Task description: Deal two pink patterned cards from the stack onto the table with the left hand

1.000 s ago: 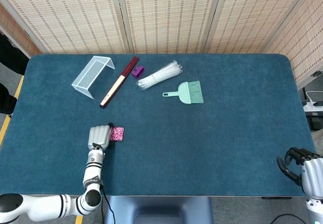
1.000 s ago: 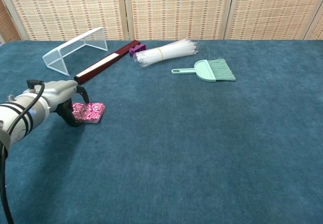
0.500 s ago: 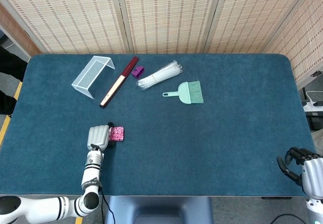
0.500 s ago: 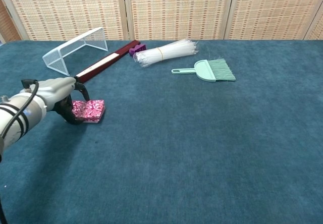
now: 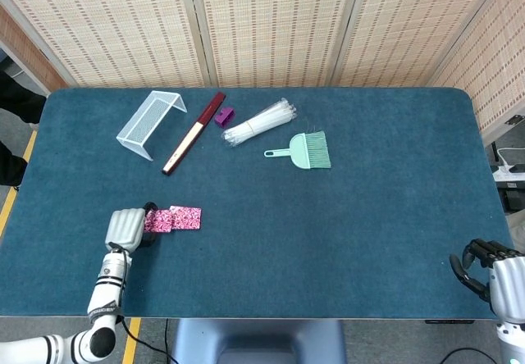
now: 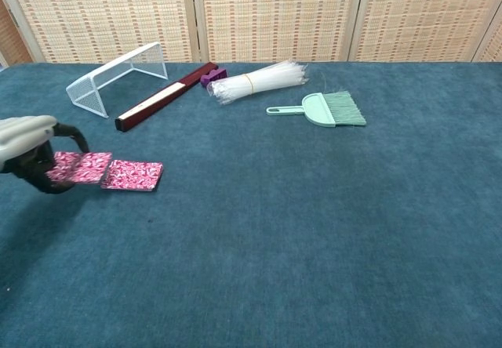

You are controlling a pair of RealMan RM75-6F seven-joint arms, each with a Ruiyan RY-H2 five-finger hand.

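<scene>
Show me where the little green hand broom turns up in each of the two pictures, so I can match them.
Head view: the green hand broom lies in the upper middle, handle pointing left.
Chest view: the same broom lies above and right of the middle, handle again pointing left.
Shared landmark: the bundle of clear sticks lies just up and left of it in both.

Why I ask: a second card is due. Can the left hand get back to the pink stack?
Probably yes. The left hand holds one card right beside the pink stack, with nothing between them.
</scene>
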